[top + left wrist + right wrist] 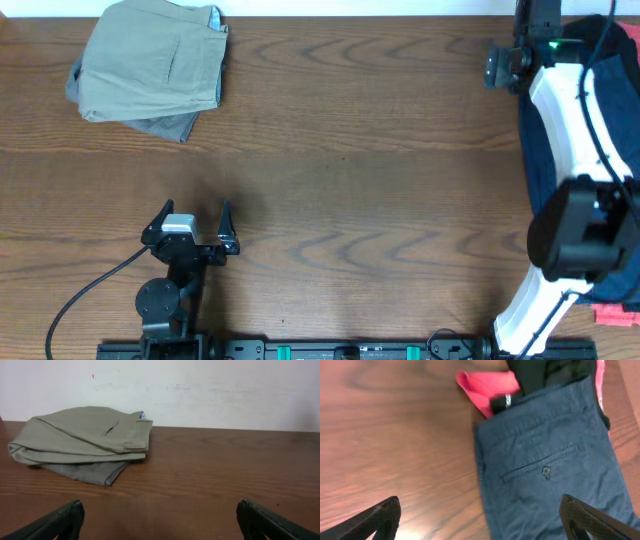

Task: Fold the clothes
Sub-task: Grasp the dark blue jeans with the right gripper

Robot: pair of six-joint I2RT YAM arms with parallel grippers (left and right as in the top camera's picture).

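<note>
Left gripper (194, 222): fingers wide apart, holding nothing, at the near side of the brown wooden table (350, 150).
Right gripper (479, 510): fingers wide apart, empty, above the left edge of the dark navy-blue cotton shorts (550, 475).
Navy shorts: spread flat at the table's right side, buttoned back pocket up.
Folded tan shorts (150, 65): far-left corner, lying on grey shorts (165, 125).
Coral-red fabric piece (487, 387), black top (540, 372): bunched together, touching the navy shorts.

Illumination even and diffuse, shadows faint; pale sheen on the table (415, 510) left of the navy shorts (545, 470) in right wrist view; focus slightly soft throughout.
</note>
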